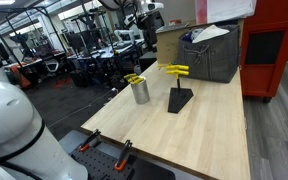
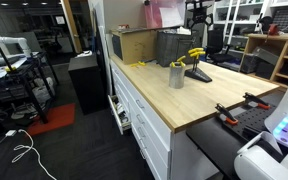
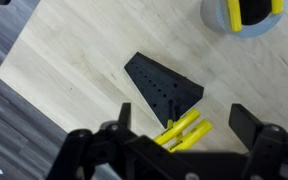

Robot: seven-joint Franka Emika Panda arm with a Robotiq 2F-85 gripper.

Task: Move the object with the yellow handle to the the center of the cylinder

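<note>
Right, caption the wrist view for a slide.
Open tool above yellow-handled tools on black wedge stand, grey metal cup beyond.

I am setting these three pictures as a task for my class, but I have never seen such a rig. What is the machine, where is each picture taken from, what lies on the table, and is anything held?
The machine is a robot arm that ends in a two-fingered gripper. Two pictures come from cameras standing in the room, and both show a wooden table. The third comes from a camera on the arm's wrist, looking down past the gripper. On the table stand a metal cup with something yellow in it, and a black stand carrying yellow-handled tools. A grey bin sits at the far end. The gripper is open, high above the stand, and holds nothing.
</note>
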